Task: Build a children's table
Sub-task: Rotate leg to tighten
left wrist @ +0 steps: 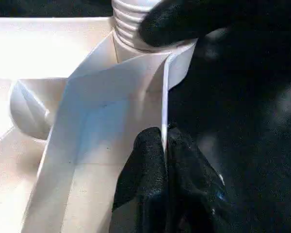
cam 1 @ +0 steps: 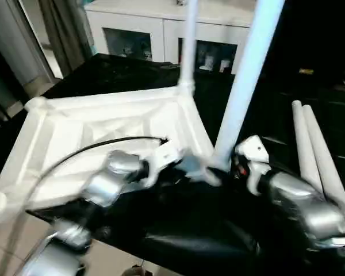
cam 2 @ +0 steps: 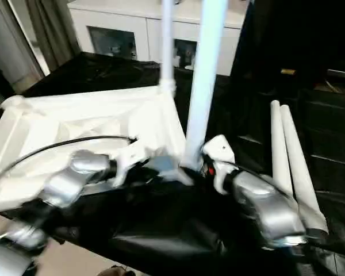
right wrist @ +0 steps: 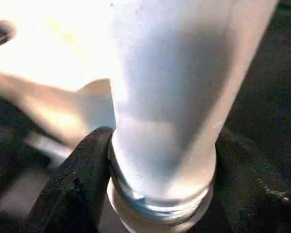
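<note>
The children's table top [cam 1: 103, 123] lies upside down on a black cloth, its ribbed underside facing up. One white leg [cam 1: 188, 46] stands screwed into the far corner socket. A second leg [cam 1: 244, 86] stands tilted at the near right corner, its threaded end [left wrist: 131, 24] at the socket. My right gripper [right wrist: 162, 165] is closed around this leg's base, a black finger [right wrist: 82, 179] on each side. My left gripper [left wrist: 164, 138] is shut on the thin rim wall [left wrist: 163, 92] just beside that corner. Two loose legs [cam 1: 313, 149] lie side by side on the right.
A white cabinet [cam 1: 161, 29] with glass fronts stands behind the work surface. A black cable [cam 1: 103, 146] arcs over the table top from my left arm. The black cloth [cam 1: 190, 230] hangs over the near edge, with tiled floor [cam 1: 6, 241] at the lower left.
</note>
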Tool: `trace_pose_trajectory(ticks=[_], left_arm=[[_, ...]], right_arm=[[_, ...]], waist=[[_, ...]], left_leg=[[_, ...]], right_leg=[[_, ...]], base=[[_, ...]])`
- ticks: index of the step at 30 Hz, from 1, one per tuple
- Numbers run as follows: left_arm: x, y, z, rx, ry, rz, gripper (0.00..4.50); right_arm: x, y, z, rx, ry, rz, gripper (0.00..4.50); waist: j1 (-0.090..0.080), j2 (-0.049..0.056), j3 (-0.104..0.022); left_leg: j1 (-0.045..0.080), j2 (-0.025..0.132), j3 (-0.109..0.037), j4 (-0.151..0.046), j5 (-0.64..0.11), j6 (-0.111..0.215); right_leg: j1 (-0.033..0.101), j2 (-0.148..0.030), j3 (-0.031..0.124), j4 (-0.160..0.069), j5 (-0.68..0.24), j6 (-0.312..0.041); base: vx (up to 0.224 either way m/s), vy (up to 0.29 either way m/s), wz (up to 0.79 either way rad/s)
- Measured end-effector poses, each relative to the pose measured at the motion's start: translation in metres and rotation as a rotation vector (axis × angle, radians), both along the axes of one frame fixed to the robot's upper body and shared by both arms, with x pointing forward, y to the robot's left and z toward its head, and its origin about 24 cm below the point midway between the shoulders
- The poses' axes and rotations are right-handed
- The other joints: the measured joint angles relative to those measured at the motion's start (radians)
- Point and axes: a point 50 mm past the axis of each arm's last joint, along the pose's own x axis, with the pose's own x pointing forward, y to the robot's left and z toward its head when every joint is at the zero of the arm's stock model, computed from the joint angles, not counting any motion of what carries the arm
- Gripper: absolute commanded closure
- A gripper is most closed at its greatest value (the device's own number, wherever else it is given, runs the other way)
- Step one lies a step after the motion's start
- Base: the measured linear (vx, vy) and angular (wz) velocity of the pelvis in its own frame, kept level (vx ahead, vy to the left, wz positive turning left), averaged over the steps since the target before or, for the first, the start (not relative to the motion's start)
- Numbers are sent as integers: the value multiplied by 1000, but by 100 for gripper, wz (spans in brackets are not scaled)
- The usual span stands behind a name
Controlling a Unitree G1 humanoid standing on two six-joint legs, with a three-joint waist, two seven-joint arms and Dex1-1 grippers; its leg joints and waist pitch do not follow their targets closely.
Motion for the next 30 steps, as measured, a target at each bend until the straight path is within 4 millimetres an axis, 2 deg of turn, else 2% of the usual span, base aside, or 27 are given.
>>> trace_pose_trajectory(ticks=[4,10,11,13,15,17,18,21,25,27,30], left_arm=[[14,-25,0,-10,17,163,450],[19,-49,1,-20,20,271,450],[20,-50,1,-20,19,276,450],[20,-50,2,-22,11,275,450],[20,-50,2,-20,3,270,450],[22,-44,2,-15,-15,275,450],[23,-40,2,-14,-28,271,450],[22,-30,1,-28,-40,221,450],[15,-19,1,-35,-47,120,450],[10,-10,0,-37,-43,48,450],[4,-2,0,-40,-32,-23,450]], right_arm=[[23,10,-5,53,-20,-281,178],[43,14,-5,84,-36,-444,178],[44,14,-5,83,-38,-448,143],[45,15,-5,72,-50,-437,143],[45,16,-4,66,-56,-425,106],[44,19,-6,68,-56,-395,102],[41,19,-8,62,-57,-369,85],[35,11,-9,24,-76,-279,60],[27,-4,7,-85,-118,-100,19],[16,-16,13,-150,-101,4,8],[6,-20,18,-170,-76,97,8]], waist=[[-8,1,-2],[-9,3,-4],[-9,3,-4],[-9,3,-4],[-9,3,-4],[-12,3,-4],[-17,4,-4],[-12,5,-3],[-6,5,-3],[-2,5,-3],[1,6,-2]], left_leg=[[0,-1,0,0,0,0],[-1,-2,0,0,0,1],[-1,-2,0,0,0,1],[-1,-2,0,-1,0,2],[-1,-2,0,-1,0,2],[-1,-1,0,-1,0,2],[-2,-1,0,-1,0,2],[-2,-1,0,-3,0,2],[-3,0,-1,-3,0,3],[-3,0,0,-4,1,3],[-3,0,0,-4,1,3]], right_leg=[[1,-1,0,-1,0,0],[3,-2,0,-2,0,0],[3,-2,0,-3,0,0],[3,-1,0,-3,0,0],[3,-2,-1,-3,0,0],[2,-1,-1,-3,0,0],[1,-1,-1,-3,0,0],[0,-1,-2,-3,0,1],[0,-1,-3,-3,-1,1],[0,-1,-3,-3,-1,2],[0,-1,-3,-3,-1,2]], base=[[0,0,0],[0,0,0],[0,0,0],[0,0,0],[0,0,0],[0,0,0],[0,0,0],[0,0,0],[0,0,0],[0,0,0],[0,0,0]])
